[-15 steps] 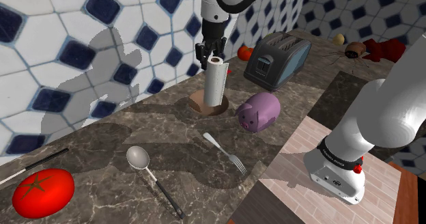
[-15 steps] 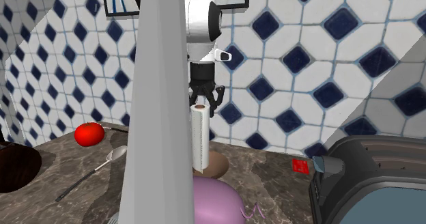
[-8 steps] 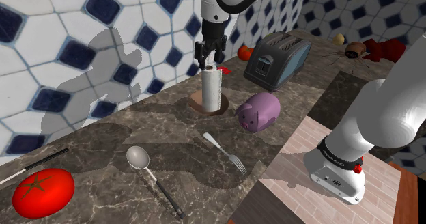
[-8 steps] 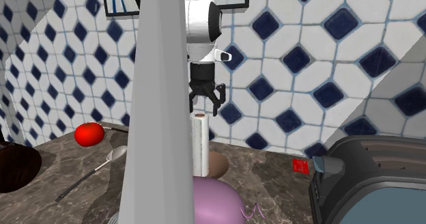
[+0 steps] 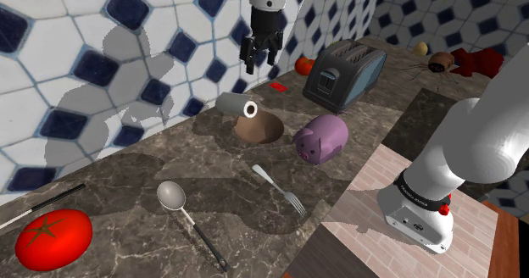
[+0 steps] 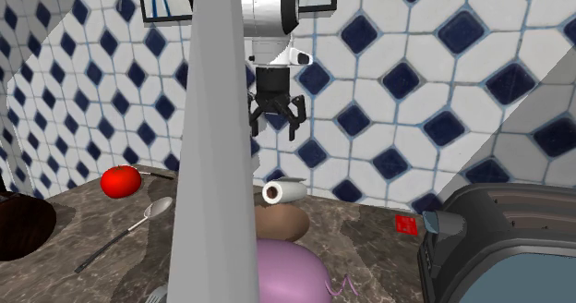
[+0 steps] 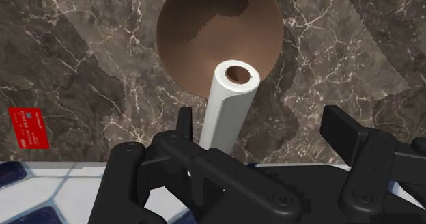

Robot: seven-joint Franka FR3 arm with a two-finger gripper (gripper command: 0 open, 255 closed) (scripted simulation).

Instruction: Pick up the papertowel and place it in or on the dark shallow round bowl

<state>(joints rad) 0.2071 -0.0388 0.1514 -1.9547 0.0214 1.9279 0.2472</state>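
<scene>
The white paper towel roll (image 5: 236,107) lies toppled on its side, one end over the wall-side rim of the brown shallow round bowl (image 5: 264,132). Its brown core hole faces away from the wall. My black gripper (image 5: 260,52) hangs well above the roll, open, with nothing between its fingers. In the second exterior view the gripper (image 6: 274,126) is clear above the roll (image 6: 285,192), which rests on the bowl (image 6: 282,222). In the wrist view the roll (image 7: 229,110) reaches from the bowl (image 7: 205,24) back toward the gripper (image 7: 263,128), untouched by either finger.
A pink pig figure (image 5: 322,138) stands right beside the bowl, with a dark toaster (image 5: 343,73) behind it. A fork (image 5: 280,189), a spoon (image 5: 181,210) and a red tomato (image 5: 52,238) lie nearer. A red card (image 7: 29,128) lies by the tiled wall. My arm's link (image 6: 217,163) blocks the second exterior view's middle.
The gripper opened and let go of the upright roll, then rose. The roll stood in the bowl for a moment and has tipped over onto its side.
</scene>
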